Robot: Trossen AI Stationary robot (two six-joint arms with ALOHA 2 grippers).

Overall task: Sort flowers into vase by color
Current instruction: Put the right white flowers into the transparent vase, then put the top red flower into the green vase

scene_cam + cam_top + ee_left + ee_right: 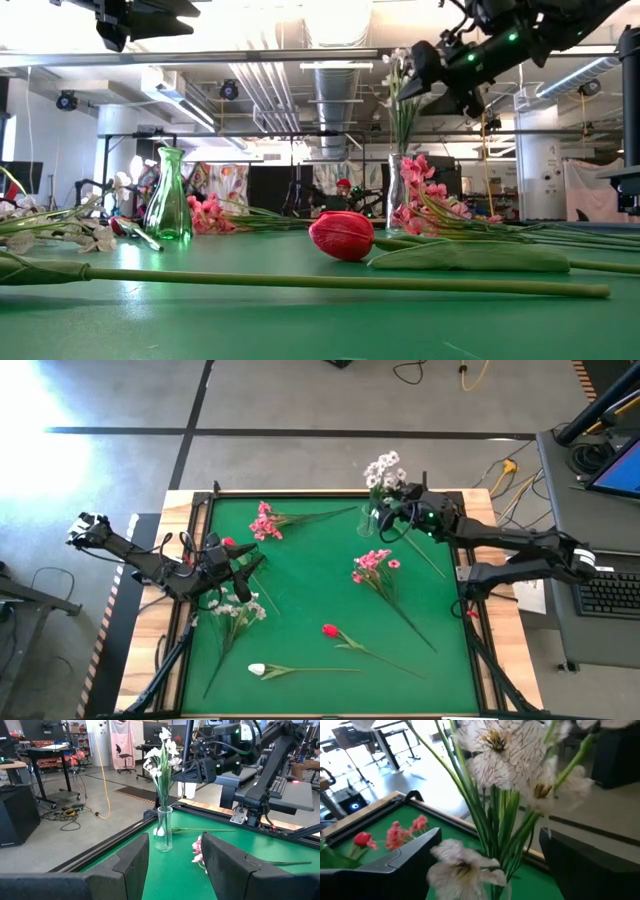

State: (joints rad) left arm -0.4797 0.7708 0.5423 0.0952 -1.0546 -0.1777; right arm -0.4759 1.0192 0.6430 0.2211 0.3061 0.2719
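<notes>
A clear glass vase (372,520) stands near the table's far edge, and white flowers (383,470) stand with their stems in it. My right gripper (490,835) is open up at the stems (502,815), one finger on either side, not touching. My left gripper (175,840) is open and empty above the table's left side (240,575). A green glass vase (168,200) stands on the left. Lying flat on the mat are two pink clusters (265,520) (373,565), a red tulip (330,630), a white spray (240,610) and a white bud (258,670).
The green mat is ringed by a black frame and wooden border (480,500). A desk with a keyboard (610,595) stands off the right side. Cables (505,470) lie on the floor beyond the far edge. Bare mat lies in the near right corner (440,680).
</notes>
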